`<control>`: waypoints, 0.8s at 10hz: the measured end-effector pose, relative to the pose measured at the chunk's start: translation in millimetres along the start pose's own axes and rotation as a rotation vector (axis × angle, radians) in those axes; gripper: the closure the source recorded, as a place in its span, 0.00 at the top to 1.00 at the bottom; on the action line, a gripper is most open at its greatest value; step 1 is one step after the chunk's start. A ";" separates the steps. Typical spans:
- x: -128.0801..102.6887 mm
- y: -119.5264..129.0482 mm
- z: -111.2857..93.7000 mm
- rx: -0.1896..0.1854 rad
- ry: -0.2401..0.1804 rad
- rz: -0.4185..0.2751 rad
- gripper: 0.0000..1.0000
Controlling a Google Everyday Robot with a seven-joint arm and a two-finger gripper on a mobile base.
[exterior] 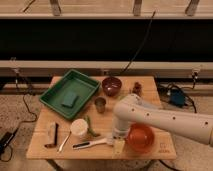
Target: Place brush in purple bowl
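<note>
Dim, warm light from above; the upper frame is a near-black band; the table (55,117) is moderately lit. The whole picture is soft; the gripper (118,144) at lower centre is smeared; the white arm (165,120) is brightest.
</note>
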 end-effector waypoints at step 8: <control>-5.9 -16.1 11.5 0.080 -0.008 -0.078 0.43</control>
